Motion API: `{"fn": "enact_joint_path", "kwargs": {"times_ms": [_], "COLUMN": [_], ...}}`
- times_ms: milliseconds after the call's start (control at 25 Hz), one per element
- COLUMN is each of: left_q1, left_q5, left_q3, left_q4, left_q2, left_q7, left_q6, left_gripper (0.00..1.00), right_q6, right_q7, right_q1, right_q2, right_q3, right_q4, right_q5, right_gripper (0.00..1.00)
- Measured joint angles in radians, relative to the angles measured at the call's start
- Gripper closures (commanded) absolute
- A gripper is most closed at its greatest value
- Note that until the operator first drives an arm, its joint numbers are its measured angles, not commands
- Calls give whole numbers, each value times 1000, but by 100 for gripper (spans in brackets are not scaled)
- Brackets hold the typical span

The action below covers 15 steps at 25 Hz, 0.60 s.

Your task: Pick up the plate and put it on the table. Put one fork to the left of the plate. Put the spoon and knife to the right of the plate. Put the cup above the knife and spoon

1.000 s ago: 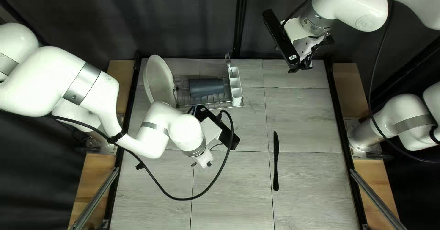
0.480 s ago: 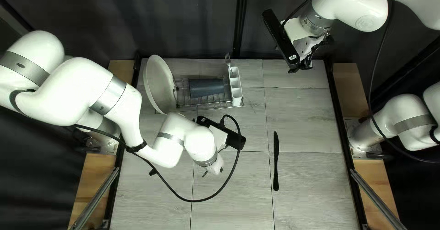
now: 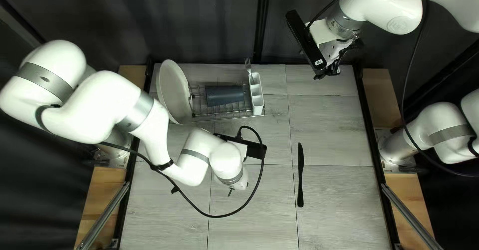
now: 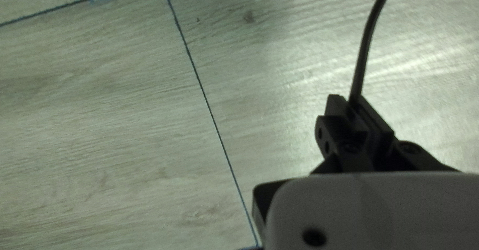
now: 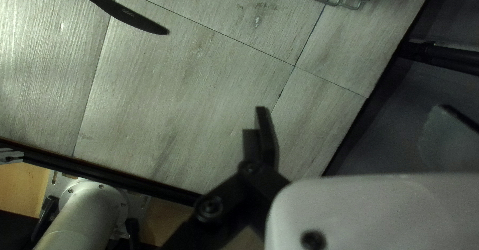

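We clamp a utensil point(image 4: 363, 50) with our left end effector point(image 3: 230, 192), our right end effector point(image 3: 328, 74) spread near the surface's point(image 3: 339, 130) far right corner.

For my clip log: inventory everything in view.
plate: 1, white, rack's left end
rack: 1, silver, table's far side
cup: 1, slate, lying on rack
caddy: 1, white, rack's right end
fork: 1, silver, in caddy
knife: 1, black, on table
unidentified slim item: 1, dark, in left tool
table: 1, pale, centre
curtain: 1, dark, beyond table
boards: 2, tan, table's sides
arms: 2, white, either side
cables: at least 2, black, on arms
left tool: 1, black, over table
right tool: 1, black, far side
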Motion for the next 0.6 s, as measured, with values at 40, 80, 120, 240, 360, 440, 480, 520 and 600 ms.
{"fn": "enact_joint_path", "kwargs": {"times_ms": [40,80,120,240,360,440,480,520,600], "left_q1": [-6,-11,-15,-18,-18,-13,-10,-6,1], "left_q5": [7,11,14,14,13,7,3,-3,-19], "left_q3": [4,6,8,9,7,4,2,0,-6], "left_q4": [2,5,7,9,2,-17,-29,-43,-76], "left_q2": [8,17,25,33,26,7,-9,-30,-86], "left_q7": [-19,-33,-43,-52,-49,-34,-22,-6,40], "left_q6": [2,3,2,3,3,-6,-12,-18,-26], "left_gripper": [100,100,38,0,0,0,0,0,0], "right_q6": [0,0,0,0,0,0,0,0,0], "right_q7": [0,0,0,0,0,0,0,0,0], "right_q1": [0,0,0,0,0,0,0,0,0], "right_q2": [0,0,0,0,0,0,0,0,0], "right_q3": [0,0,0,0,0,0,0,0,0], "right_q4": [0,0,0,0,0,0,0,0,0], "right_q5": [0,0,0,0,0,0,0,0,0], "right_gripper": [0,0,0,0,0,0,0,0,0]}}
